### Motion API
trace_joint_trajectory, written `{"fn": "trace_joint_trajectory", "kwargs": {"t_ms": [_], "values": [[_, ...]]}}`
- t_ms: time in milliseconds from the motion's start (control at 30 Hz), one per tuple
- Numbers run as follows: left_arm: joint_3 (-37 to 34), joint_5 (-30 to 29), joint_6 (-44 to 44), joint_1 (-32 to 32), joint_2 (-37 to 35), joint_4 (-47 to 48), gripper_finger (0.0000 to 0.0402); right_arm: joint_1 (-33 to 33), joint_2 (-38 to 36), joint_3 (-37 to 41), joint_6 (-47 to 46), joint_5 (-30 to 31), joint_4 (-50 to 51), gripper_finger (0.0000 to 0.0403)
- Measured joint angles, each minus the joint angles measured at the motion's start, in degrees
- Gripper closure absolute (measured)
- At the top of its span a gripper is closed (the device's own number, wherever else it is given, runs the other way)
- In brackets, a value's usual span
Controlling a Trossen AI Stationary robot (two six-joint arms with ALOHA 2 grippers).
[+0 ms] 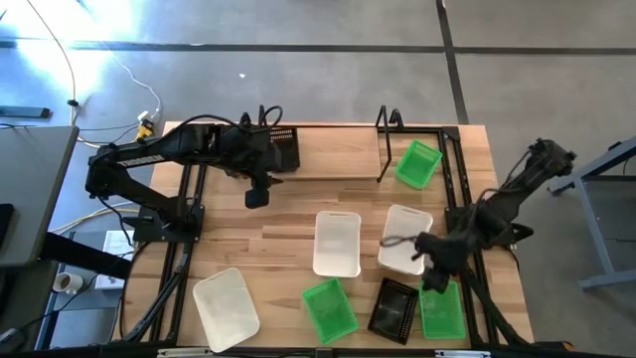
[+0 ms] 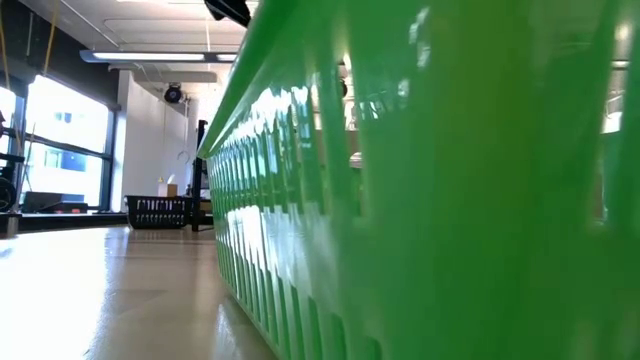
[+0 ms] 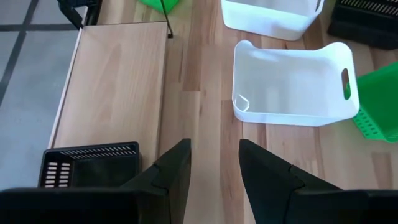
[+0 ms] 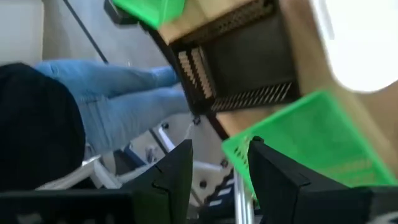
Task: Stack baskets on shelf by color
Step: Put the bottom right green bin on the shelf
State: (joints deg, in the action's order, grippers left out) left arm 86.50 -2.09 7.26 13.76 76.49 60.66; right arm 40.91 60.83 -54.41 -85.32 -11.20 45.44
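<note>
Eight small rectangular slotted plastic baskets show in the high view. One black basket [image 1: 282, 149] sits at the far left end of the low black metal-rod shelf [image 1: 386, 147], whose looped uprights stand along the far edge of the wooden counter [image 1: 298, 214]. One bright green basket [image 1: 417, 164] lies on the counter to the right of the shelf, just beside an upright.

Remaining baskets lie loose on the counter:
- white basket [image 1: 337, 242] at centre, upright, open side up;
- second white basket [image 1: 405, 237] just to its right, partly under the right arm;
- third white basket [image 1: 226, 307] near the front left edge;
- green basket [image 1: 329, 308] at front centre;
- second black basket [image 1: 394, 305] just right of it, near the front edge;
- third green basket [image 1: 441, 309] at the front right, touching or nearly touching that black one.

Left gripper [image 3: 214, 163] hovers over bare counter just in front of the black basket on the shelf; fingers apart, nothing between them. Right gripper [image 4: 219, 163] hangs above the far rim of the front-right green basket; fingers apart, with the basket's edge showing in the gap, not clamped as far as can be seen.

Low view is mostly filled by a green basket wall [image 2: 420, 200]. Right wrist view shows a person's legs in blue jeans [image 4: 118, 93] beyond the counter edge.
</note>
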Motion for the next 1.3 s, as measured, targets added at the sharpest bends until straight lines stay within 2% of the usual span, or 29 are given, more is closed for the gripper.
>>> {"fn": "trace_joint_trajectory", "kwargs": {"t_ms": [200,467,1000,1167,1300], "values": [[0.0,0.0,0.0,0.0,0.0,0.0,0.0277,6.2,4.1,0.0,-6.1,-0.1,-3.0,0.0263],[0.0,0.0,-2.6,0.0,0.0,0.0,0.0277,11.8,10.8,0.0,-5.7,-2.0,-6.0,0.0263],[0.0,-0.1,-7.3,0.0,0.0,-0.1,0.0277,19.6,23.0,0.0,1.8,-2.0,-13.0,0.0263],[0.0,-0.1,-7.3,0.0,0.0,-0.1,0.0277,20.7,24.8,0.0,3.5,-0.5,-13.3,0.0263],[0.0,-0.7,-8.7,0.0,0.1,-0.1,0.0277,22.0,25.1,0.0,5.8,3.7,-13.5,0.0263]]}}
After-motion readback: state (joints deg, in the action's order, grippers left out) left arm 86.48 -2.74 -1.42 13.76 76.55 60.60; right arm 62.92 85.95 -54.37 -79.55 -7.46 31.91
